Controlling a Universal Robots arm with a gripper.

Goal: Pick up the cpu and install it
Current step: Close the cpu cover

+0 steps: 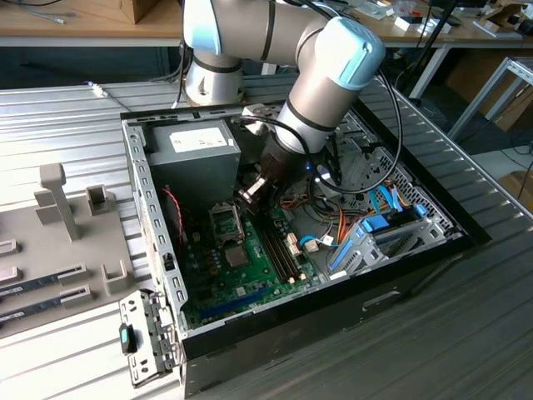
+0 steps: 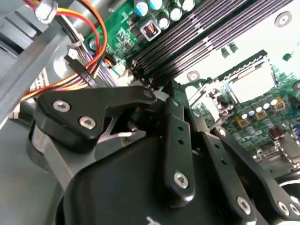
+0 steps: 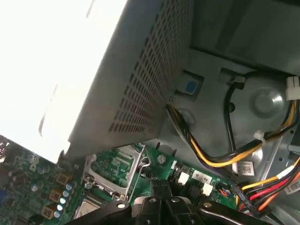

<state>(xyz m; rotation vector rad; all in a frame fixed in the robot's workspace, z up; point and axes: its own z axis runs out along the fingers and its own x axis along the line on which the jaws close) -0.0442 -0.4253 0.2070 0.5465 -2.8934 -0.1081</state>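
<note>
On the ribbed metal desk [image 1: 466, 333], at the exterior view's left, one grey holder [image 1: 50, 250] is seen, with two long dark memory sticks [image 1: 50, 276] laid in it. Next comes one open computer case [image 1: 275, 321], its side panel off. Inside, toward the left, one grey power supply [image 1: 196, 143] is mounted above the green motherboard [image 1: 241, 275]. One open processor socket [image 1: 226, 221] lies just below the supply, with its metal frame lifted.

One arm [image 1: 321, 83] is reached down into the case from behind. Its claw [image 1: 256, 188] is held just above and to the right of the socket, clenched on nothing.

The way is crowded. In the first wrist view, the perforated wall of the supply [image 3: 140, 79] stands close beside the claw [image 3: 161, 190], and a bundle of yellow and black cables [image 3: 225, 157] curves nearby. A bank of long dark memory slots [image 1: 279, 246] runs just right of the socket.

Further right, orange and red cables [image 1: 329, 221] are strung across. One blue-trimmed drive cage [image 1: 375, 233] sits at the case's right end.
</note>
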